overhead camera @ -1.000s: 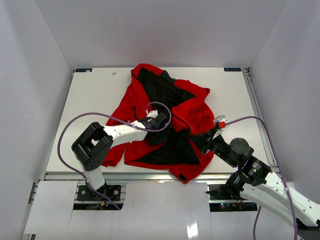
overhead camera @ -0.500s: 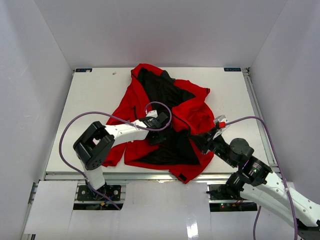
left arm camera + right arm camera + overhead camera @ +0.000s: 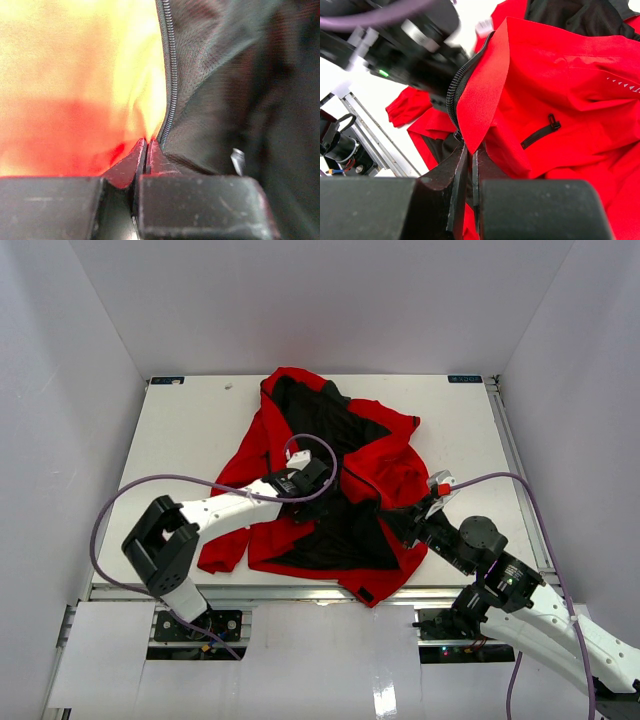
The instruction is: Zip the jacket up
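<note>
Jacket [image 3: 395, 455] is spread open in the middle of the table [image 3: 180, 440], lining up, one front edge pinched tight beside its zipper teeth [image 3: 170, 75] by the left gripper [image 3: 146, 146], the other clamped in the right gripper [image 3: 468, 150]; both edges should be held taut and brought level before the halves are mated.

We see the jacket [image 3: 400, 455] spread across the table's [image 3: 190, 430] middle. Our left gripper [image 3: 322, 480] sits at the jacket's centre, and our right gripper [image 3: 388, 518] at its four o'clock edge.

a lab test cell: plain white walls [image 3: 300, 300] enclosing a white table [image 3: 190, 430].
</note>
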